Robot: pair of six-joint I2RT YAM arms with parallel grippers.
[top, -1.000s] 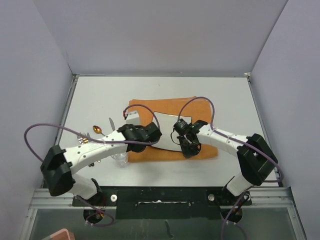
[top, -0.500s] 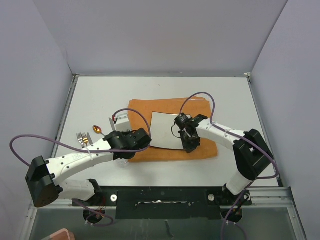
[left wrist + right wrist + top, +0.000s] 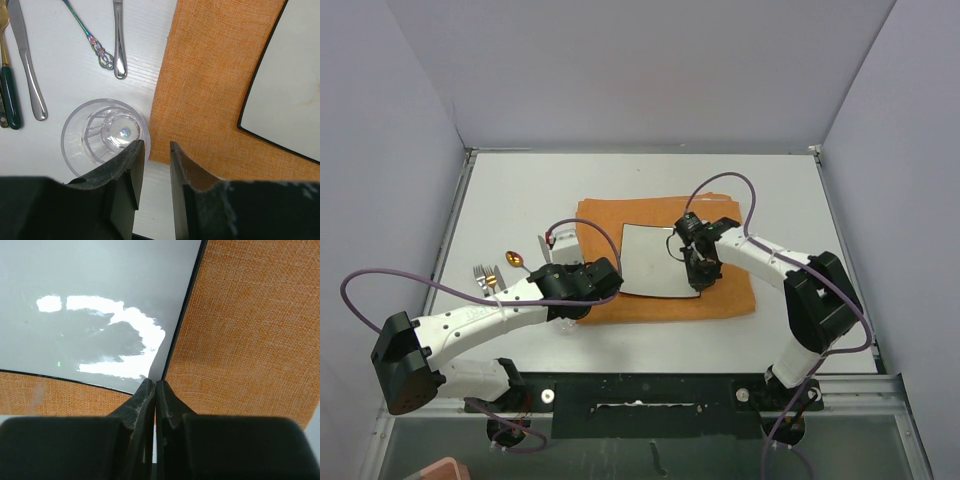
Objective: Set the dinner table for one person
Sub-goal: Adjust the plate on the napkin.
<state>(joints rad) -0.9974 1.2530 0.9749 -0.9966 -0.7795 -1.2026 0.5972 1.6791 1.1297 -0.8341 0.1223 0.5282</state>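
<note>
Surface point(image 3: 520, 190) fills the view, arms at its near edge. Cutlery point(image 3: 485, 275) lies left, then a glass point(image 3: 82, 132), left claw point(image 3: 156, 144) slightly spread by its rim, gripping nothing. Plate point(image 3: 650, 262) sits on the mat point(image 3: 640, 215); right claw point(image 3: 155, 385) pressed together at its right edge.

no readable text, no labels or brands, no numbers or signs

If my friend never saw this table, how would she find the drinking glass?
Start at the big white table and find the orange cloth mat in its middle. Just off the mat's near left corner stands the clear glass. The cutlery nearby lies flat and shiny, but the glass is round, see-through and upright.
</note>
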